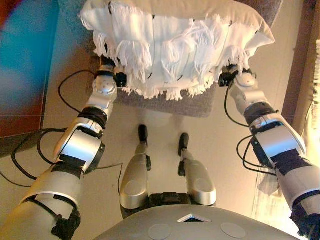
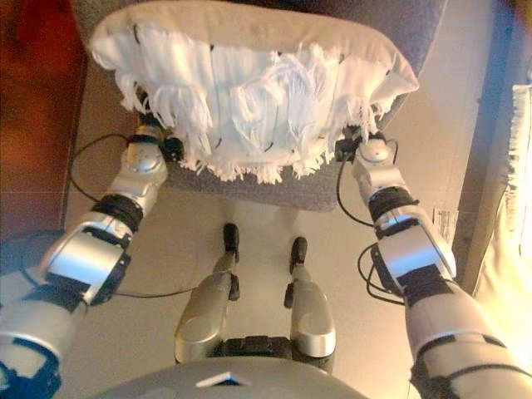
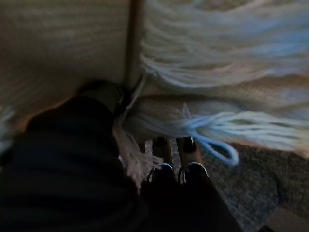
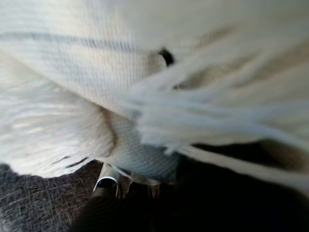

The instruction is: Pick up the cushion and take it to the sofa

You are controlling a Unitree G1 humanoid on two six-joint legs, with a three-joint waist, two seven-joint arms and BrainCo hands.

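Note:
The cushion (image 1: 175, 45) is white with long fringes and a beige upper side. It is held up in front of me between both hands, above a grey textured fabric surface (image 1: 190, 105). My left hand (image 1: 106, 67) is at its left lower edge, largely under the fringe. In the left wrist view its fingers (image 3: 164, 154) reach straight under the cushion (image 3: 217, 58). My right hand (image 1: 232, 75) is at the right lower edge. In the right wrist view its fingertips (image 4: 107, 184) show under the cushion (image 4: 96, 58).
The grey surface reaches back under the cushion and ends in an edge towards me (image 2: 316, 195). Pale floor lies below it. A dark red-brown area (image 1: 20, 100) is on the left. A brown strip (image 1: 300, 60) and pale cloth (image 1: 315, 100) are on the right.

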